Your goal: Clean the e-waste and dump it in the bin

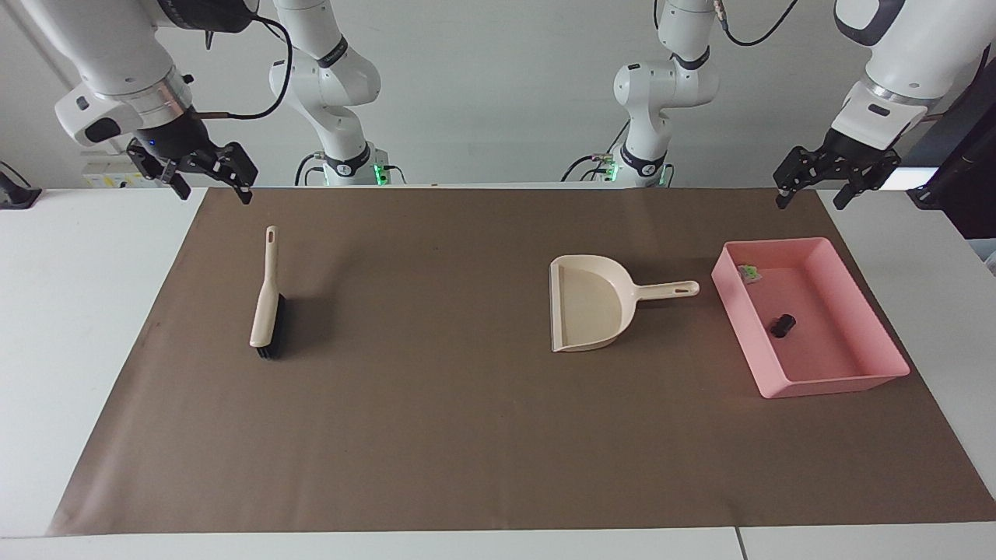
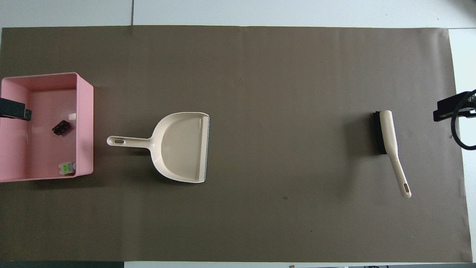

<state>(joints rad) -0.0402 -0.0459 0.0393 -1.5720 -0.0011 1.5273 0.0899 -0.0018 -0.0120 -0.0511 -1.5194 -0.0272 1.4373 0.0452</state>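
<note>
The pink bin [image 1: 844,385] sits on the brown mat toward the left arm's end of the table, and it also shows in the overhead view [image 2: 84,123]. Both e-waste bits lie in it. The whitish bit with a green patch [image 1: 749,272] [image 2: 66,168] is in the corner nearest the robots. The black stubby piece [image 1: 783,325] [image 2: 61,127] lies mid-floor. My left gripper [image 1: 811,201] is open and empty, raised high over the bin's side toward the table's end. My right gripper [image 1: 215,191] is open and empty, waiting high over the mat's corner near the brush.
A beige dustpan [image 1: 587,303] [image 2: 182,147] lies empty on the mat beside the bin, its handle pointing at the bin. A beige brush with black bristles [image 1: 267,299] [image 2: 386,136] lies toward the right arm's end. The brown mat [image 1: 436,435] covers most of the table.
</note>
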